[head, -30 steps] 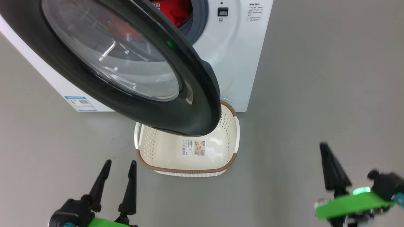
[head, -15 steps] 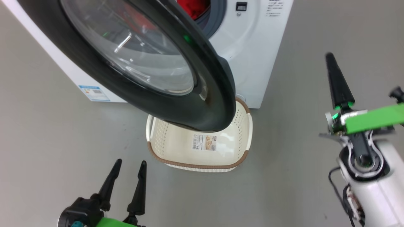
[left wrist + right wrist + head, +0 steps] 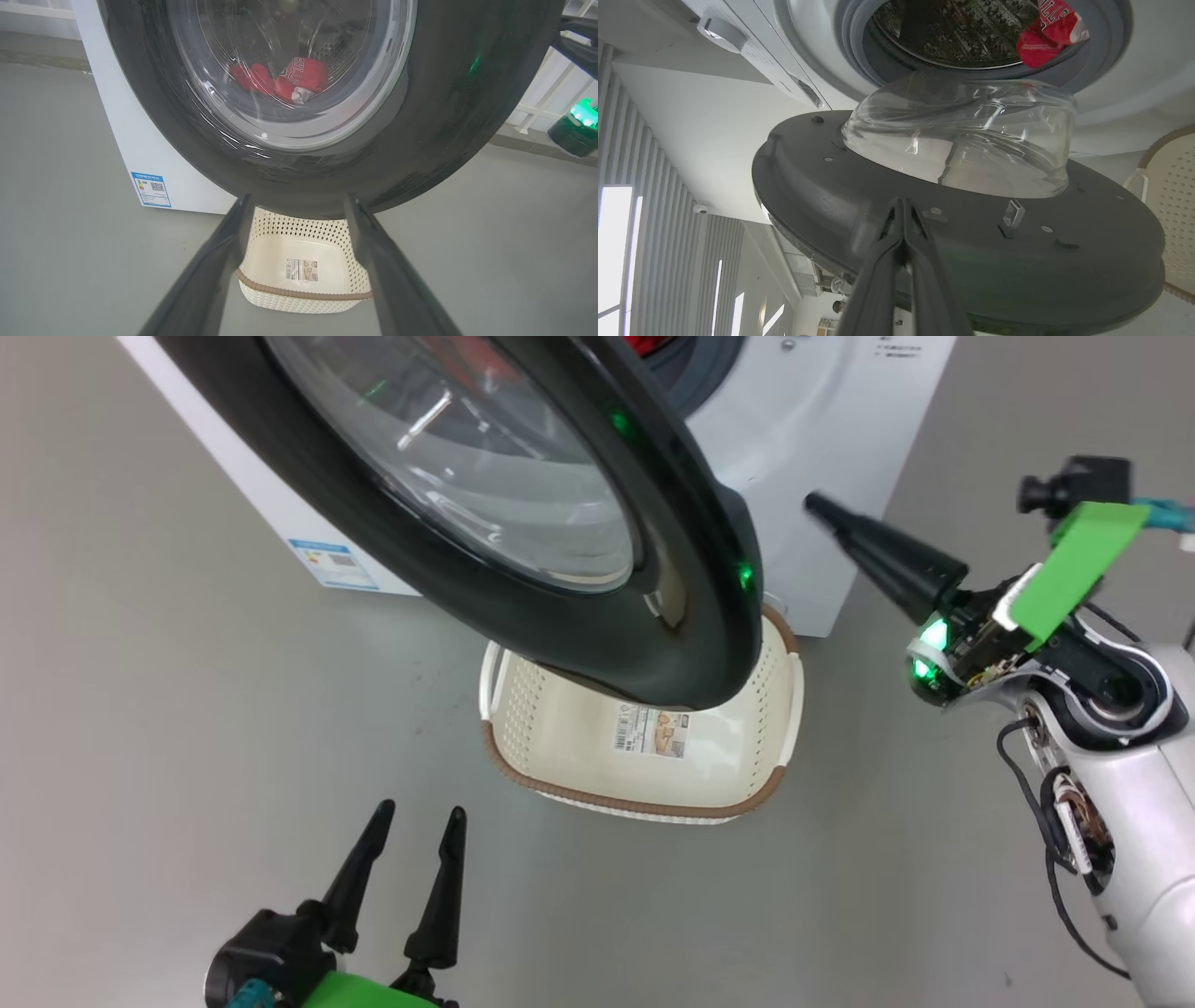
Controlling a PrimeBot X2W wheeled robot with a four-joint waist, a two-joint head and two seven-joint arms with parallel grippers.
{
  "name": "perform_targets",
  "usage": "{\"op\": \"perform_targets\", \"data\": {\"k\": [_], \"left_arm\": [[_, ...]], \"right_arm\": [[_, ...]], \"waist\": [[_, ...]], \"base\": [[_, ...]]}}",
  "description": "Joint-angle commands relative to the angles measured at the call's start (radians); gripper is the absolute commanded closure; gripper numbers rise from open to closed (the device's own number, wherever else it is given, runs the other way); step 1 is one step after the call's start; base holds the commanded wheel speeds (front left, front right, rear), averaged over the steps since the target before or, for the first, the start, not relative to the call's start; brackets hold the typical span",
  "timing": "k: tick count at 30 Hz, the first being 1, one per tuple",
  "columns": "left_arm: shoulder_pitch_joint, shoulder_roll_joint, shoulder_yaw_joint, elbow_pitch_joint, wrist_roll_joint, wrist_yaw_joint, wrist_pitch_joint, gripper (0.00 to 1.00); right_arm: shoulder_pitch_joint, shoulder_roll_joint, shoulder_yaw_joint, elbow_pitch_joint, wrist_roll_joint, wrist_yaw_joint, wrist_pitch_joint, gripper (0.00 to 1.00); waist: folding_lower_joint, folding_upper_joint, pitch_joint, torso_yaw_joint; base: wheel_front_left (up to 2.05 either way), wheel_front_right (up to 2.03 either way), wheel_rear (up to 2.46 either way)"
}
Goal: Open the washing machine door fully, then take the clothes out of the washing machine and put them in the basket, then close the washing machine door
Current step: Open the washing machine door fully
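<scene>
**Shut end effector lines up behind half-open washer door**

The robot's right end effector, its two dark fingers pressed together and holding nothing, points at the dark grey inner frame of the washing machine door. In the right wrist view it is close to that frame, but whether the tips touch it cannot be told. In the head view it reaches in from the right, between the door's free edge and the white front of the washing machine. The left end effector is held well above the floor, fingers spread wide and empty, facing the door's glossy outer rim and apart from it. The door stands partly open, angled out toward the robot's left, its lower rim over the far part of the basket. The basket sits empty on the floor just before the machine's front, near its lower right corner. The clothes, a red bundle, lie in the steel drum.

The step in hand looks to be the full opening of the door. Done well, the shut fingers would bear on the stiff grey frame near the free edge, where leverage is best, and not on the bulging glass bowl. They would then follow the door's arc rather than push straight, so the tips do not slide off. The left end effector likely needs to keep out of the rim's path, and the basket should go unnudged.
</scene>
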Motion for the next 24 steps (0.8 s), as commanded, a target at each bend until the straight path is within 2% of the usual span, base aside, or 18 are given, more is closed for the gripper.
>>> {"op": "perform_targets", "data": {"k": [1,7,12,24], "left_arm": [[-0.024,0.013,0.026,-0.018,-0.008,0.004,-0.012,0.0],[-0.029,0.013,0.011,-0.018,-0.018,0.004,-0.012,0.0],[-0.034,0.013,0.002,-0.017,-0.032,0.009,-0.012,0.0],[-0.022,0.013,-0.022,-0.019,-0.062,0.026,-0.012,0.0]], "right_arm": [[-0.043,-0.008,0.021,0.01,0.012,0.007,0.051,1.0],[-0.146,-0.022,0.051,0.133,0.029,0.007,0.175,1.0],[-0.19,-0.024,0.096,0.181,0.016,0.007,0.246,1.0],[-0.176,0.014,0.155,0.197,-0.016,0.007,0.315,1.0]], "waist": [[0.0,0.0,0.007,0.015],[0.0,0.0,0.026,0.037],[0.0,0.0,0.035,0.049],[0.0,0.0,0.002,0.081]], "base": [[0.0,0.0,0.0],[0.0,0.0,0.0],[0.0,0.0,0.0],[0.0,0.0,0.0]]}}
